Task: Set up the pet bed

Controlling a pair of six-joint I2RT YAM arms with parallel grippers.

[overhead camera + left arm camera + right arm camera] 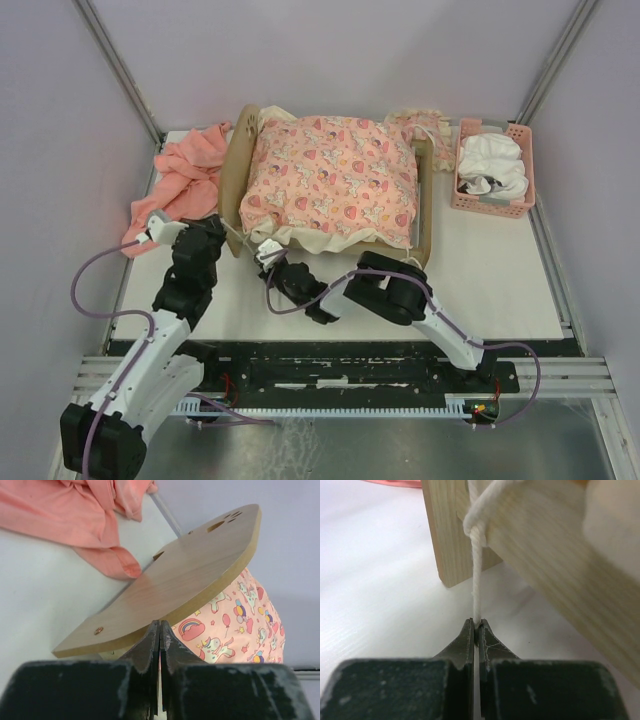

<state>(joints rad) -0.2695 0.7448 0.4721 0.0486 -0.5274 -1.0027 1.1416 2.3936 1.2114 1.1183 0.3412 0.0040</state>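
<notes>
Right jaws clenched on cord (pixel 476 590) knotted to pet bed (pixel 550 550), left jaws shut by headboard (pixel 185 575); pull gently along cord, no jerks.

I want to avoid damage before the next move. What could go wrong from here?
1. The right end effector is shut on the thin cord tied to the bed; a hard pull may slip the cord out or drag the bed.
2. The left end effector is shut close beside the headboard; lifting could knock it.
3. The cushion seems to lie loose on top, so a jerk may shift it.
</notes>
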